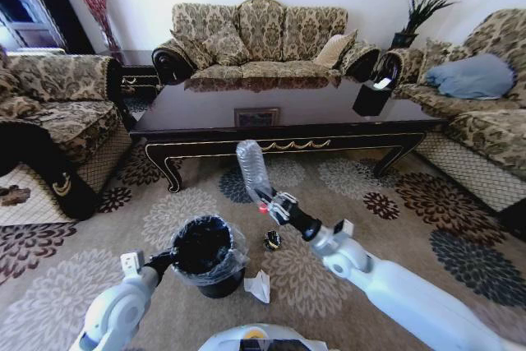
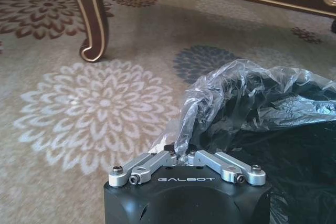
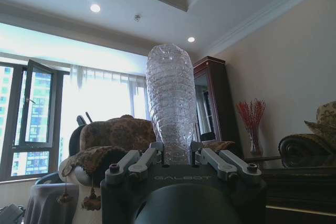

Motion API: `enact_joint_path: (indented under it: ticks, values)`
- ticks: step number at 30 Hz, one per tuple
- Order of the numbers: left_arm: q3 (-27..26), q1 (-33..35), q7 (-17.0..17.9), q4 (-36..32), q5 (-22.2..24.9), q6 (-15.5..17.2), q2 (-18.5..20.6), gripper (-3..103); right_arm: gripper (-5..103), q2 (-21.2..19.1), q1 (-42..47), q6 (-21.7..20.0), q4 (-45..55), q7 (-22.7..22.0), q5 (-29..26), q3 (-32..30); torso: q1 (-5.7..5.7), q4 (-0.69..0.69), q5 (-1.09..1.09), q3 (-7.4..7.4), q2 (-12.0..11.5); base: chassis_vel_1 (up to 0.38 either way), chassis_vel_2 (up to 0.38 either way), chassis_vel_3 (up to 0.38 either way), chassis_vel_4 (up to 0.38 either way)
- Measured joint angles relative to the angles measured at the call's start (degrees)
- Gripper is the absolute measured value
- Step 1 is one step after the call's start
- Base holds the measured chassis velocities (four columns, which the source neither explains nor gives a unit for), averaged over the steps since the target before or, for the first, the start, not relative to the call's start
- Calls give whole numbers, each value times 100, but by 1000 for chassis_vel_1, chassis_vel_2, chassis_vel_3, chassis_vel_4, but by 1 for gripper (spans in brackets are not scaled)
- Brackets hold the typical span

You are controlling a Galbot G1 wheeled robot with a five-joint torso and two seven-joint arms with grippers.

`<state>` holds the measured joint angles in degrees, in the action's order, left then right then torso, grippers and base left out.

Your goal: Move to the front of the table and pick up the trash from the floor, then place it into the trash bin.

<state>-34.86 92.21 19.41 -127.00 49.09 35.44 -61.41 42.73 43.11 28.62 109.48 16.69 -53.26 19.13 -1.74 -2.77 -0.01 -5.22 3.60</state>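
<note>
- Head view had the right gripper (image 1: 269, 203) raised above the carpet, between the bin and the table, with its fingers closed around the neck end of the clear plastic bottle (image 1: 253, 168).
- That bottle stood nearly upright from the gripper, its red cap (image 1: 263, 208) low at the fingers and its ribbed body clear of everything, the tip reaching up in front of the table's apron.
- From the right wrist view the bottle (image 3: 170, 103) rose straight out between the two metal fingers (image 3: 137, 162), pinched at its narrow end.
- Left gripper (image 1: 163, 262) sat low at the near left side of the trash bin (image 1: 205, 254), its fingers drawn tight on a fold of the crinkled plastic liner (image 2: 247, 103) at the rim.
- Bin's mouth lay open and dark, below and to the left of the bottle, with free air between them.
- Crumpled white paper (image 1: 258, 286) lay on the floor (image 1: 345, 187) just beside the bin on its right; the small dark-and-yellow wad (image 1: 272, 241) lay a little farther on, under the right arm.
- Beyond them the floor ran bare to the long dark table (image 1: 279, 113), whose curved gold-edged leg (image 2: 94, 19) stood well apart from the bin.
- A sofa (image 1: 259, 34) closed in behind the table.
</note>
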Motion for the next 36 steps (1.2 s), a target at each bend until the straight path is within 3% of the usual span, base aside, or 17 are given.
enact_joint_path:
  ticks: [6, 14, 18, 36]
  values:
    - [159, -230, 8, 135, 52, -16, 70, 3, 23, 516, -517, 66, -351, -28, -36, 580, 0, 0, -1, 0, 0, 0, 0, 0, 0]
    - [-385, 9, 26, -14, 113, -48, -38, 3, 23, 1167, -1181, 98, -746, -114, -56, 1796, 0, 4, 0, 1, 0, 0, 0, 0, 0]
    - [-393, -41, 28, -4, 152, -48, -38, 3, 23, 1269, -1131, 112, -839, -130, 19, 1895, 0, -1, 0, 0, 0, 0, 0, 0, 0]
    - [-388, -178, 22, 52, 234, -66, -64, 3, 23, 1493, -1143, 283, -1500, 55, 377, 2245, 0, 1, 1, 1, 0, 0, 0, 0, 0]
